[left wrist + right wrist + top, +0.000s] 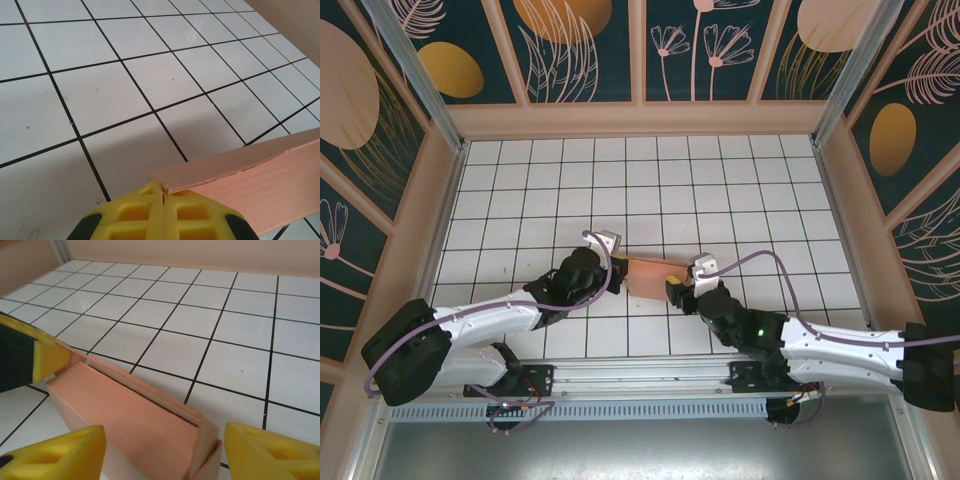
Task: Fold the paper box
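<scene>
Paper box (655, 272) looks nearly formed, one corner pinched in my left hand (162, 192) over the surface (720, 180); my right hand (164, 434) stands wide astride the other end (flap (206, 464) gaping), so next I tuck it.

A white tiled worktop (650, 170) with thin black grid lines fills the middle of the top view. A plain beige ledge (640, 120) borders it at 12, 3 and 9 o'clock. Above the ledge rise dark teal wall panels (570, 50) with pale line-drawn leaves and flowers and orange and peach discs, split by beige strips. Aluminium posts (415, 65) stand at the 11 and 1 o'clock corners. At 6 o'clock a slotted metal rail (640, 410) lines the near edge, with grey sheet metal (620, 450) beyond. The light is even and the shadows on the tiles are soft.
</scene>
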Available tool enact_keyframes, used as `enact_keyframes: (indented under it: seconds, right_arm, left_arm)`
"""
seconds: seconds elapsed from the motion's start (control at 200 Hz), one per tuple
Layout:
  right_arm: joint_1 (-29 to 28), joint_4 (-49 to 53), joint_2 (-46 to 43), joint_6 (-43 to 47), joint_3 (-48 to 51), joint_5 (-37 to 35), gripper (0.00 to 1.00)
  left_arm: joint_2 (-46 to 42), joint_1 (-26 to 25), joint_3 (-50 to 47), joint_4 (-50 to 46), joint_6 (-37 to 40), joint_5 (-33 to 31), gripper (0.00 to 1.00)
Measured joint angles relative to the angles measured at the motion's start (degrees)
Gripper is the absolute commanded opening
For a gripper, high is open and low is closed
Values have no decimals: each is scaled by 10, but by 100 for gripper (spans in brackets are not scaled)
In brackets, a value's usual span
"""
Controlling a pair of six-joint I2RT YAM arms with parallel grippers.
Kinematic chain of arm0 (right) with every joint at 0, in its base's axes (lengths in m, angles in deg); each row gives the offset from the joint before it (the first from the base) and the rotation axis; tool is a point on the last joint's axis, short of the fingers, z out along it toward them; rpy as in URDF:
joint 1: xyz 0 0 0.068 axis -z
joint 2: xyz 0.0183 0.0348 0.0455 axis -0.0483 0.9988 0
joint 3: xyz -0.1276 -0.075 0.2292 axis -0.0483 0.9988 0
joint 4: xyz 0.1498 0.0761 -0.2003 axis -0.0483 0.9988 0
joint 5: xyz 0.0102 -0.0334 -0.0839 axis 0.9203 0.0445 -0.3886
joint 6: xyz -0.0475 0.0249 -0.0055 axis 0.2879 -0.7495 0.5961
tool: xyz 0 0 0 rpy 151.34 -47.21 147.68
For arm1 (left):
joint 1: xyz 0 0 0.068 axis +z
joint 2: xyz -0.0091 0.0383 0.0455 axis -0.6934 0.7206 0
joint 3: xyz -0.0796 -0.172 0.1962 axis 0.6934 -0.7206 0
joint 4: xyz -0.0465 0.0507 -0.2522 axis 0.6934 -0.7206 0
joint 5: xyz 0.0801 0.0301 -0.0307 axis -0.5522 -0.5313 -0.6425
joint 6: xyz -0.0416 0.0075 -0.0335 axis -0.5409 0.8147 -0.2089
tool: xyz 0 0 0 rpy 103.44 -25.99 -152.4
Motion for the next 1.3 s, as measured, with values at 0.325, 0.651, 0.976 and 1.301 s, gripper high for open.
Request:
enact_keyframes:
  seconds: [0.325,0.651,0.976,1.301]
  right_arm:
    - [-1,45,-49,-13,-22,-2,89]
    - [72,136,-13,-189,-139,8,83]
    - [139,279,41,-432,-193,110,77]
    - [206,308,46,-531,-176,219,70]
  left_arm:
    - [-4,-2,-3,0,0,-2,0]
    - [0,-16,-3,5,2,-19,0]
    - [9,-34,-3,18,8,-43,0]
    - [16,-46,-3,30,17,-54,1]
